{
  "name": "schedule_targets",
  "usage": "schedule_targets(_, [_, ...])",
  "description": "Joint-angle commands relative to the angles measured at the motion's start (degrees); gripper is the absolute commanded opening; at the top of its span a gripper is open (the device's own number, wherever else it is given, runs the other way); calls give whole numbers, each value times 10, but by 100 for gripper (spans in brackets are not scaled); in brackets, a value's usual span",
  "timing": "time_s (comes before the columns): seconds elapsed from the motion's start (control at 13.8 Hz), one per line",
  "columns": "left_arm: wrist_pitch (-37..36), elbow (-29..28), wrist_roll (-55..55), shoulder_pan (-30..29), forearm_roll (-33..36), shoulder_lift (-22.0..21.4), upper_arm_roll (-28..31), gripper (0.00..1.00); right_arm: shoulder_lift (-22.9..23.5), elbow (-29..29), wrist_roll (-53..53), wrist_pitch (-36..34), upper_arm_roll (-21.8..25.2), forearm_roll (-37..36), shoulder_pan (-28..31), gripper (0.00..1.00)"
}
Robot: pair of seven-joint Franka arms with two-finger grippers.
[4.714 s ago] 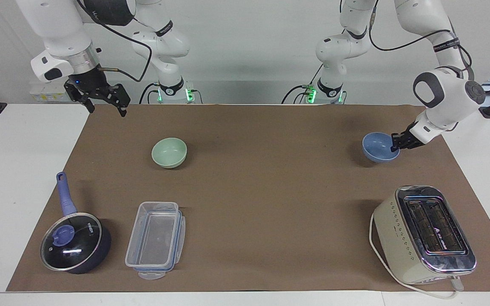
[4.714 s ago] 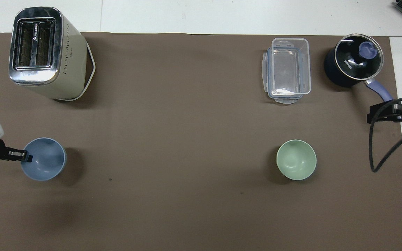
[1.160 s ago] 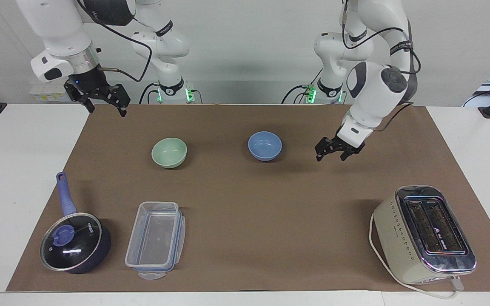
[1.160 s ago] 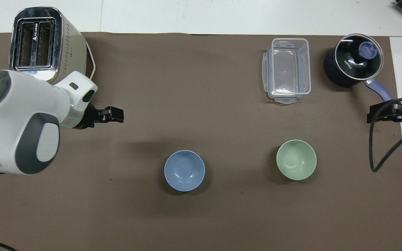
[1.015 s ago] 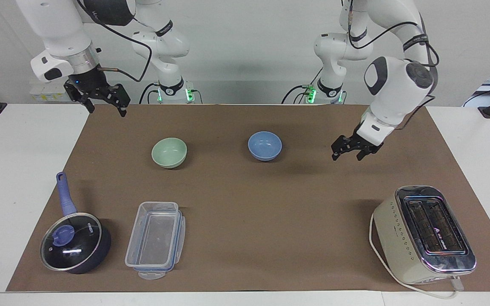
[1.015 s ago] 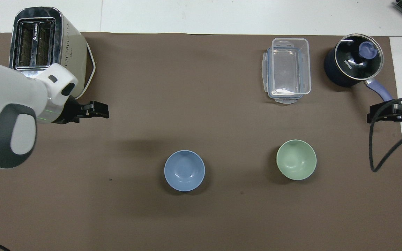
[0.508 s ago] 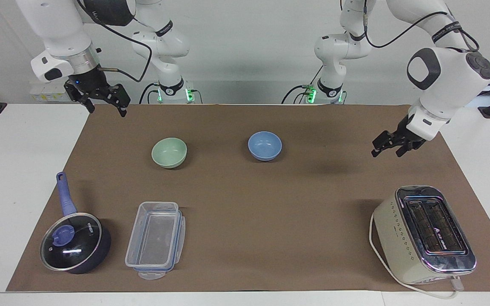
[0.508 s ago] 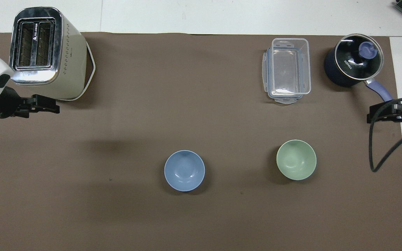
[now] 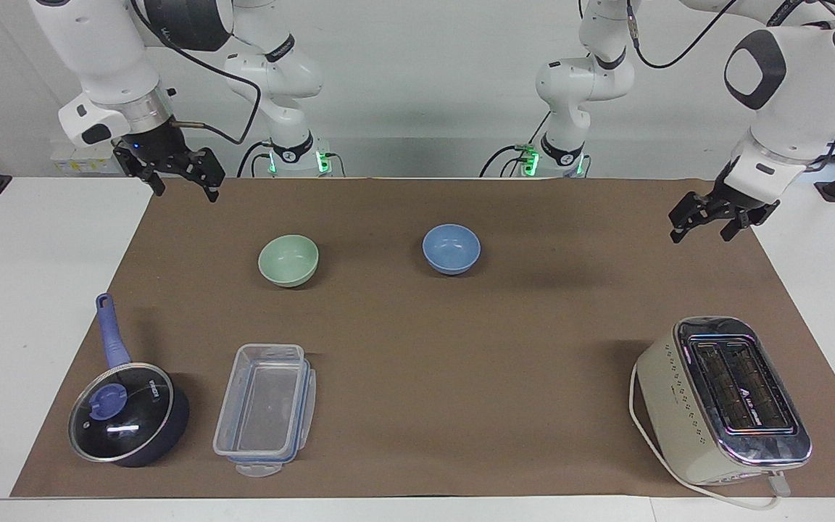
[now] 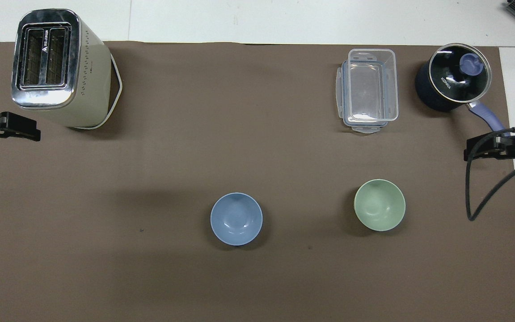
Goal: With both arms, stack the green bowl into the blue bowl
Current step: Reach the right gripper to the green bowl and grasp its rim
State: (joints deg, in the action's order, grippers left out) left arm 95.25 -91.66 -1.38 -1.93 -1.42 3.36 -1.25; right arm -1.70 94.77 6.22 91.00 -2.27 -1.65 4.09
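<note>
Two bowls are being seen on the brown mat [image 9: 461, 348], both standing upright with their mouths facing up; being round, neither is showing a long axis. The blue bowl [image 9: 451, 249] is sitting near the middle of the mat, and the green bowl [image 9: 288, 261] is resting beside it, apart, toward the right arm's end. One toaster [image 9: 722, 400], one clear container [image 9: 265, 409] and one lidded saucepan [image 9: 127, 412] are lying farther from the robots. The left gripper [image 9: 709, 219] is being held with fingers wide and empty over the mat's edge at the left arm's end. The right gripper [image 9: 180, 181] is being held likewise, wide and empty, over the mat's edge at the right arm's end.
</note>
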Motion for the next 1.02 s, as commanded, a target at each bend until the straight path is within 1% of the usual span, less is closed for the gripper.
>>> schedule_targets(0.0, [-59,45,-3,-3,12,5,-2,100,-25,72,-24,47,-2,1,5,100])
schedule_targets(0.07, [-81,56,-3,-4,11,6,-3,100,-28,92,-33,63,-2,5,7,100])
schedule_targets(0.15, [-87,56,-1,-4,11,5,-5,100,-31,116,-40,84,-2,15,16,100])
schedule_targets(0.44, [-82,44,1,2,9,-2,-6,100,-48,212,-69,158,-2,30,23,100])
schedule_targets(0.58, [-82,42,2,2,9,-4,-6,100,-43,247,-81,196,-2,31,24,100])
schedule_targets(0.73, [-83,42,2,0,6,-3,-6,100,-43,312,-84,260,-2,63,17,100])
schedule_targets(0.87, [-83,42,2,-4,6,-3,-6,100,-43,342,-110,295,-3,71,12,100])
schedule_targets(0.94, [-82,42,2,-6,5,-3,-6,100,-39,344,-111,305,-3,71,10,100])
